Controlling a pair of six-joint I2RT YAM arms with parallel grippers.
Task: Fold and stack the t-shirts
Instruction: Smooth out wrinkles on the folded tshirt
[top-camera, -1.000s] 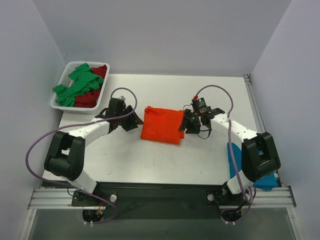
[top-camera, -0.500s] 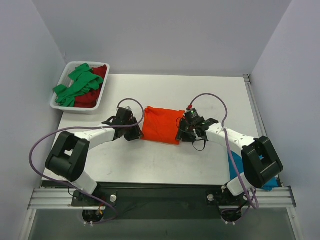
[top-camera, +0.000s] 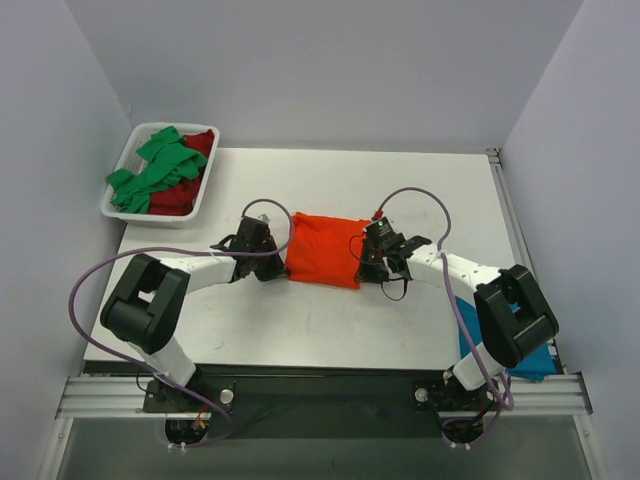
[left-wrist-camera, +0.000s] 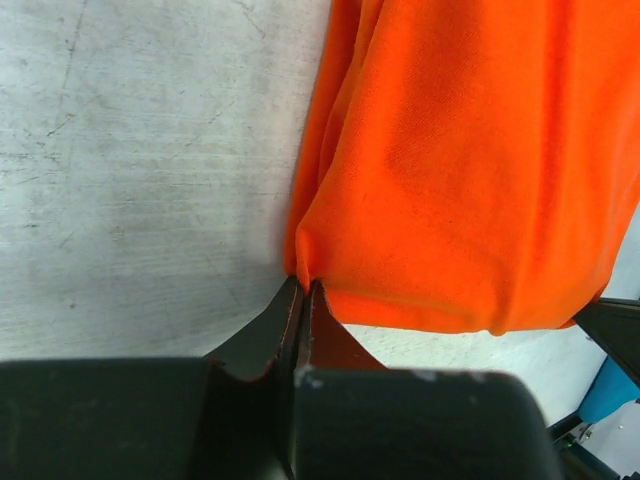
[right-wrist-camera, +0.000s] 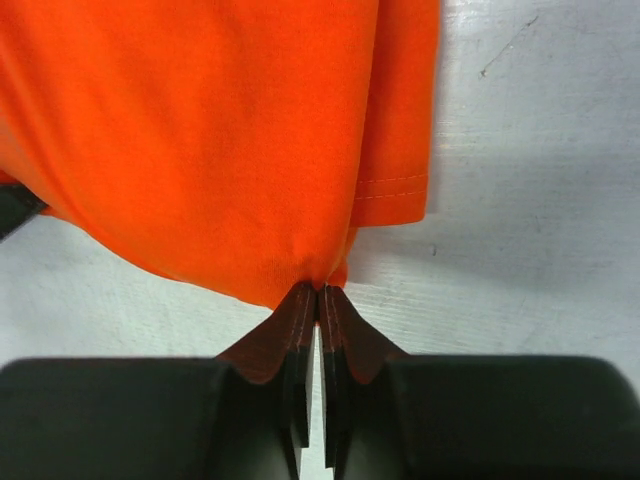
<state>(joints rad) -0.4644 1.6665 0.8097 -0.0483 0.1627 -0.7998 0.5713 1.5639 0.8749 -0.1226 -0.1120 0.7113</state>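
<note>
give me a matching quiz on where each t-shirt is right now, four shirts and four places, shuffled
Shirts:
1. orange t-shirt
2. green t-shirt
3. dark red t-shirt
4. teal t-shirt

Places:
a. under another shirt in the white tray
b. near right corner of the table
c. middle of the table
d. top of the pile in the tray

Pairs: 1-c, 2-d, 3-a, 4-b
</note>
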